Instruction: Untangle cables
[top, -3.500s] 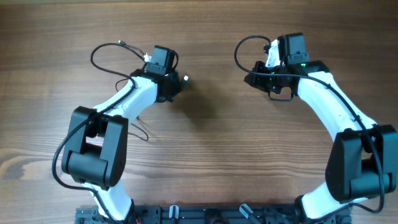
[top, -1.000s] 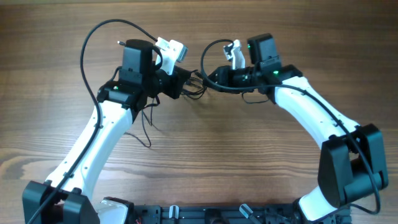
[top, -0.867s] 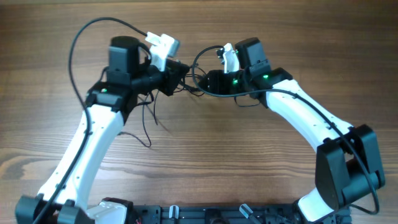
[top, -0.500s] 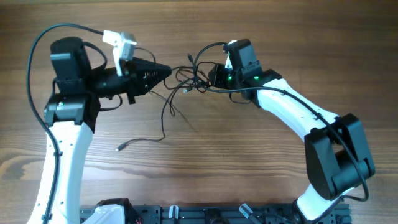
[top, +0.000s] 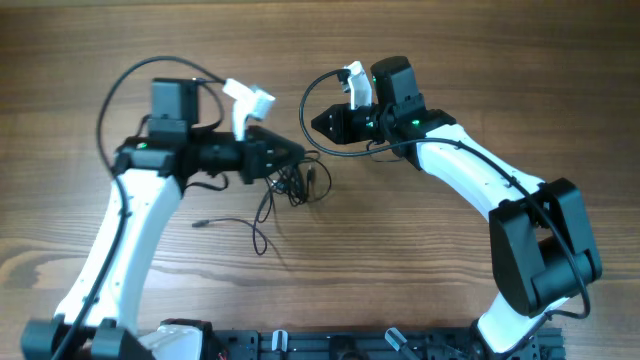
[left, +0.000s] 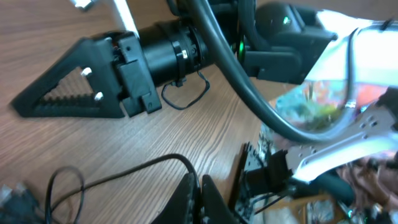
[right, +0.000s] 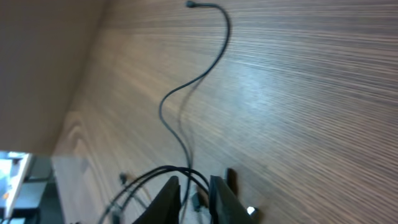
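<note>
- Both fingers of the left gripper (top: 297, 156) are clenched on the cables (top: 293, 184) (a thin black tangle at its tip).
- Right gripper (top: 316, 122) hangs near, up-table, jaws slightly parted, gripping nothing.
- One loose strand (top: 240, 222) trails leftward over the bare wood-grain table (top: 400, 270).

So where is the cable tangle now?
In the overhead view the cables lie mid-table at the tip of the left tool, one strand trailing left. The right tool sits just beyond them.
</note>
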